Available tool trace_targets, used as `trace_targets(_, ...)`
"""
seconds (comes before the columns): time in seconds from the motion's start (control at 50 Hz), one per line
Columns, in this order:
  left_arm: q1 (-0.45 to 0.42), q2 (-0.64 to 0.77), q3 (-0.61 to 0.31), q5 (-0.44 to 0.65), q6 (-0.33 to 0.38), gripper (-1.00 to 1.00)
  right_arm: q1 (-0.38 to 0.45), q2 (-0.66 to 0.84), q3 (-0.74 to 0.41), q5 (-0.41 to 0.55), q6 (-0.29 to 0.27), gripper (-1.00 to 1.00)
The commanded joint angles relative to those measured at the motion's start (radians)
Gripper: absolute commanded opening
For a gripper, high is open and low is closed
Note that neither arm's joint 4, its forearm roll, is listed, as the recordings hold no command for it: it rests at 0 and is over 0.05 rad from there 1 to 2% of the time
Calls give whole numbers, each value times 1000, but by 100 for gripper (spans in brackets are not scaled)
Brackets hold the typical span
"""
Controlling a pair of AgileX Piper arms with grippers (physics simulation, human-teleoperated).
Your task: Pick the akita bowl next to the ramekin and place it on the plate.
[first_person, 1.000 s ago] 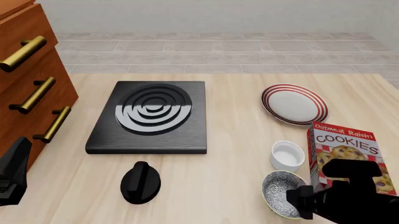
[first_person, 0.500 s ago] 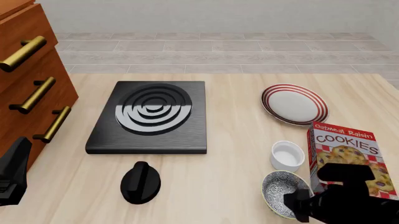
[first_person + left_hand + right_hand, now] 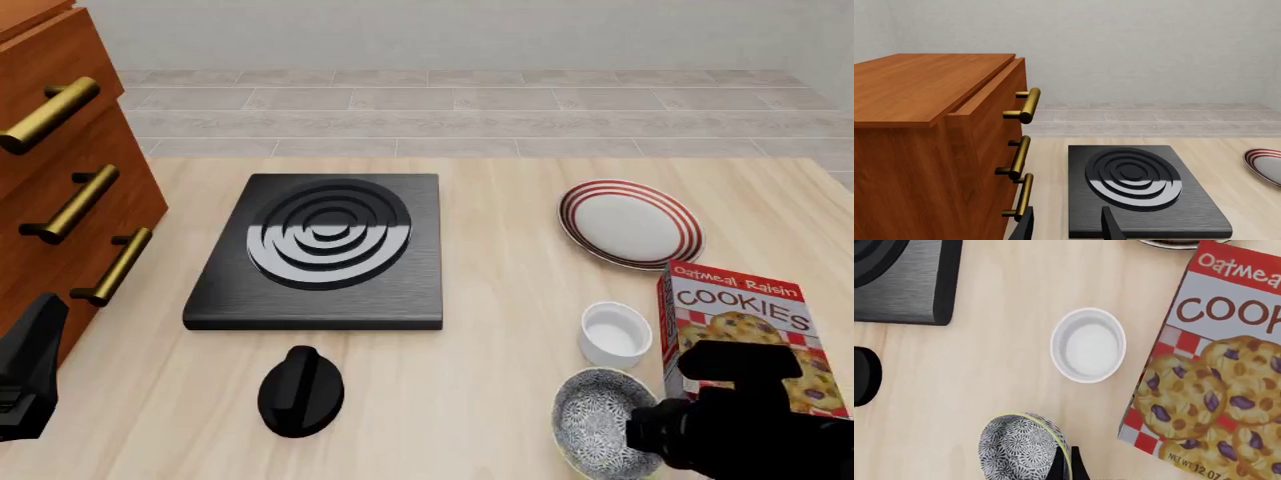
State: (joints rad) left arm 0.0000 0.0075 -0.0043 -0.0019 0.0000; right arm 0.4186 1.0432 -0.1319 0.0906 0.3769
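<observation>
The akita bowl [image 3: 598,422], speckled black and white inside, hangs near the table's front edge just in front of the white ramekin [image 3: 615,333]. My right gripper [image 3: 645,432] is at its right rim. In the right wrist view the thin fingers [image 3: 1059,462] are pinched shut on the bowl's [image 3: 1021,447] rim, with the ramekin [image 3: 1089,345] beyond. The red-ringed plate [image 3: 630,222] lies farther back on the right. My left gripper [image 3: 27,375] rests at the front left, and its wrist view shows it [image 3: 1067,230] open and holding nothing.
A cookie box [image 3: 742,330] stands right of the ramekin, close to my right arm. A black hob [image 3: 320,250] sits mid-table with a black knob [image 3: 302,390] in front of it. A wooden drawer unit [image 3: 60,170] with brass handles fills the left side.
The bowl has shifted a little toward the front edge and looks larger and more level, as if raised off the table in my right gripper. The left arm has not moved.
</observation>
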Motion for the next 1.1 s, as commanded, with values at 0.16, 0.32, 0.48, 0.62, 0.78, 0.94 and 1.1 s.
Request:
trace_targets(0.16, 0, 0, 0, 0, 0, 100, 24, -89, -54, 114, 22, -100)
trace_targets(0.32, 0, 0, 0, 0, 0, 100, 26, -122, -73, 154, 25, -100)
trace_targets(0.48, 0, 0, 0, 0, 0, 100, 28, -156, -87, 191, 27, -100)
trace_targets(0.62, 0, 0, 0, 0, 0, 100, 35, -171, -99, 205, 33, -100)
trace_targets(0.78, 0, 0, 0, 0, 0, 100, 54, -178, -124, 224, 53, -100)
trace_targets(0.94, 0, 0, 0, 0, 0, 100, 52, -176, -143, 232, 66, -100)
trace_targets(1.1, 0, 0, 0, 0, 0, 100, 61, -176, -165, 248, 80, -100)
